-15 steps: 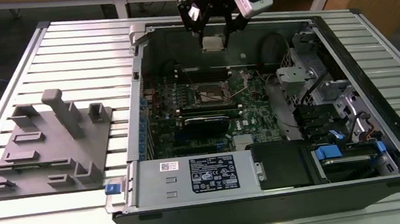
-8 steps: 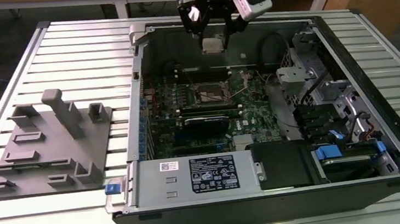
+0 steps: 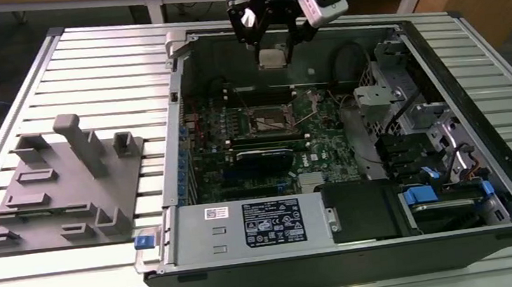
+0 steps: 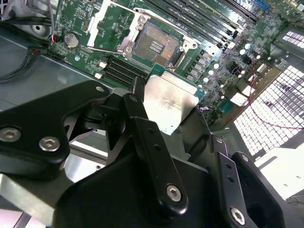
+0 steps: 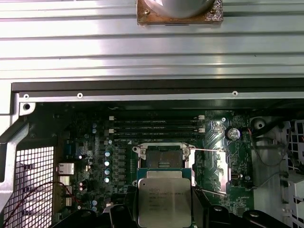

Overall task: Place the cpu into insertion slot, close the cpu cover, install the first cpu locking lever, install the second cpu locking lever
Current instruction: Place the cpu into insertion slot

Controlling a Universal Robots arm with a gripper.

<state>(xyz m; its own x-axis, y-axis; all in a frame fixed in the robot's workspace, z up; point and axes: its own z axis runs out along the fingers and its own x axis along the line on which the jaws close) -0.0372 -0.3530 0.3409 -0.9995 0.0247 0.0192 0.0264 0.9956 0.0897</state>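
Note:
My gripper (image 3: pixel 271 42) hangs over the far side of the open computer case, shut on the cpu (image 3: pixel 272 58), a flat square chip with a silver-grey top. In both wrist views the cpu (image 4: pixel 171 100) (image 5: pixel 165 202) sits between the black fingers (image 4: pixel 137 109), held by two opposite edges. The insertion slot (image 3: pixel 270 119) (image 4: pixel 154 45) (image 5: pixel 163 159) lies on the green motherboard, uncovered and with a dark centre, below and ahead of the chip. The cpu cover (image 4: pixel 105 21), a silver plate, stands raised at one side of the slot. A thin locking lever (image 5: pixel 209 151) juts out sideways.
Long black memory slots (image 5: pixel 156 124) run beside the slot. The case's metal walls (image 3: pixel 178 87), cables (image 3: pixel 351 57), a drive cage (image 3: pixel 414 128) and the power supply (image 3: pixel 245 225) ring the board. A grey fixture plate (image 3: pixel 62 183) lies on the slatted table at the exterior view's left.

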